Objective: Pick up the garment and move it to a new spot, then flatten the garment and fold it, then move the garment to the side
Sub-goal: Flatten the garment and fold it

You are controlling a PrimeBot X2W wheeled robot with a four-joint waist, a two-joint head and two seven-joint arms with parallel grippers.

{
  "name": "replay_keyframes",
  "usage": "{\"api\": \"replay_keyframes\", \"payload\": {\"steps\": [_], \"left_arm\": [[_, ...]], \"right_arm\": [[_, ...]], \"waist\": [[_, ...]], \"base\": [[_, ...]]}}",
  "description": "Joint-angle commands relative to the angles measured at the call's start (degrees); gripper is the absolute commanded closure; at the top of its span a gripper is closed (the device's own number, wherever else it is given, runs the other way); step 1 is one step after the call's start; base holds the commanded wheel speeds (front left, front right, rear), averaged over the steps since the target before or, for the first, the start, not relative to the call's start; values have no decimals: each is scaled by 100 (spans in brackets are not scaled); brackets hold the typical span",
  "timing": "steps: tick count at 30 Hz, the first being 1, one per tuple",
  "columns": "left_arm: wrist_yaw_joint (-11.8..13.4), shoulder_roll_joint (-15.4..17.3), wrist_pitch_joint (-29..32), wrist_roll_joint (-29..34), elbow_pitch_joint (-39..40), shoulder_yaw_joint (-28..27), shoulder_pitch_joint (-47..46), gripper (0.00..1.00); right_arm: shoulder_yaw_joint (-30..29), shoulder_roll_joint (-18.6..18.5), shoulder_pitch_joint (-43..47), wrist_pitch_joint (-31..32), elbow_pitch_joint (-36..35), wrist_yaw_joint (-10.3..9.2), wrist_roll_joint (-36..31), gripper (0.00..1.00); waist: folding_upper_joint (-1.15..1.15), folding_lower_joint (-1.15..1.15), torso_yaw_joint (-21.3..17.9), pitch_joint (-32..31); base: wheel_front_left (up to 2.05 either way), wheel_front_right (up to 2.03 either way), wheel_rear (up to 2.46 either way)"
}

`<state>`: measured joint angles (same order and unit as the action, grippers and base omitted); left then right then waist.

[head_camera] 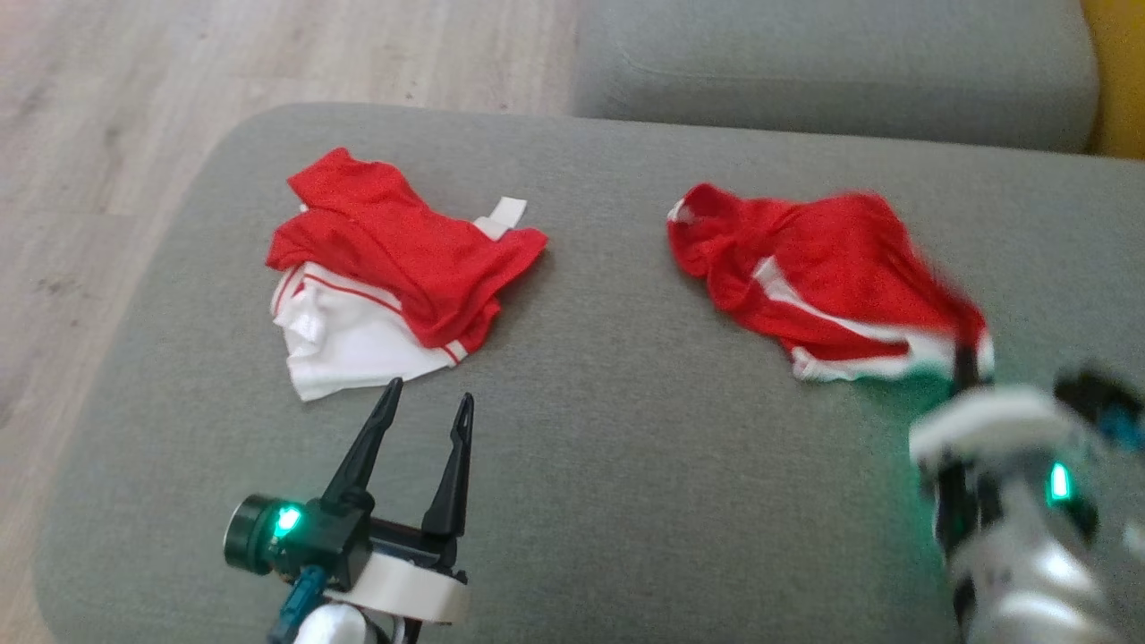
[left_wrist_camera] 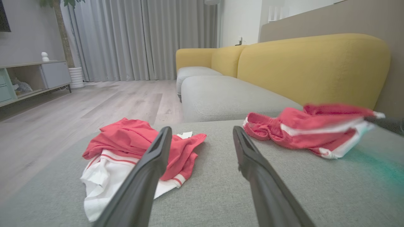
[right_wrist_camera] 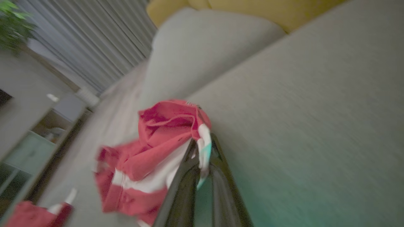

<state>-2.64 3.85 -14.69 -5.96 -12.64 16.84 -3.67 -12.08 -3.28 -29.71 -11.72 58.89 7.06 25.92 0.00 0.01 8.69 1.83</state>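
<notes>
Right gripper (right_wrist_camera: 202, 148) clamped on the white-trimmed hem of the red garment (head_camera: 823, 259), which is sprawled, one end raised, toward the right edge of the grey seat cushion (head_camera: 608, 447). Left gripper (head_camera: 429, 394) held wide open, nothing grasped, near the front edge, tips just short of a second red-and-white garment (head_camera: 394, 259) bunched at the left edge

Big grey cloth sofa seat (head_camera: 626, 501), second grey seat (left_wrist_camera: 221, 97) behind. Fat yellow sofa back (left_wrist_camera: 312, 66) along far side. Pale wood plank floor (head_camera: 107, 134). Long grey curtains (left_wrist_camera: 142, 37), shut, at far end. Low cabinet (left_wrist_camera: 47, 75) with grey door by grey wall (left_wrist_camera: 25, 41), small white figure (left_wrist_camera: 45, 56) on top. White ribbed pot (left_wrist_camera: 76, 77) beside cabinet, thin tree trunk (left_wrist_camera: 60, 34) in it.
</notes>
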Motion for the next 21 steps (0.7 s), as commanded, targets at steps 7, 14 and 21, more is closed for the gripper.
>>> {"api": "replay_keyframes", "payload": {"steps": [7,14,21], "left_arm": [[-95,-26,-30,118,184,-196,-445,0],[-143,-45,-30,131,139,-156,-495,0],[-134,-68,-30,68,167,-127,-486,0]], "right_arm": [[-1514,-44,-202,-313,221,43,-1744,0],[-1222,37,-247,-326,-1094,43,-2552,0],[339,39,883,-327,-3081,43,-2423,0]], "waist": [[0,-1,-299,245],[0,-1,-344,200],[0,-1,-272,66]], "base": [[0,0,0],[0,0,0],[0,0,0]]}}
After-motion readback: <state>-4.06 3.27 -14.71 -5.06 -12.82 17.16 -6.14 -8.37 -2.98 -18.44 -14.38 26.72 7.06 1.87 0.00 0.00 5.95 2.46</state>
